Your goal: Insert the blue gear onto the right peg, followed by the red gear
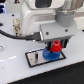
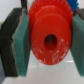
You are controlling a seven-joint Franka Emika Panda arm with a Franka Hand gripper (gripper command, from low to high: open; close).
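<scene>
My gripper (image 1: 56,46) is shut on the red gear (image 1: 56,46) and holds it just above the blue gear (image 1: 50,53). The blue gear lies flat on the silver plate with a black border (image 1: 35,58), at the end toward the exterior view's right. In the wrist view the red gear (image 2: 50,35) fills the frame between two teal pads (image 2: 20,42), its centre hole facing the camera. A thin dark peg (image 1: 37,60) stands on the plate's other half. The right peg is hidden under the gears.
The plate lies on a white table (image 1: 15,75). The arm's white body (image 1: 35,22) and a black cable (image 1: 12,36) hang over the scene toward the exterior view's left.
</scene>
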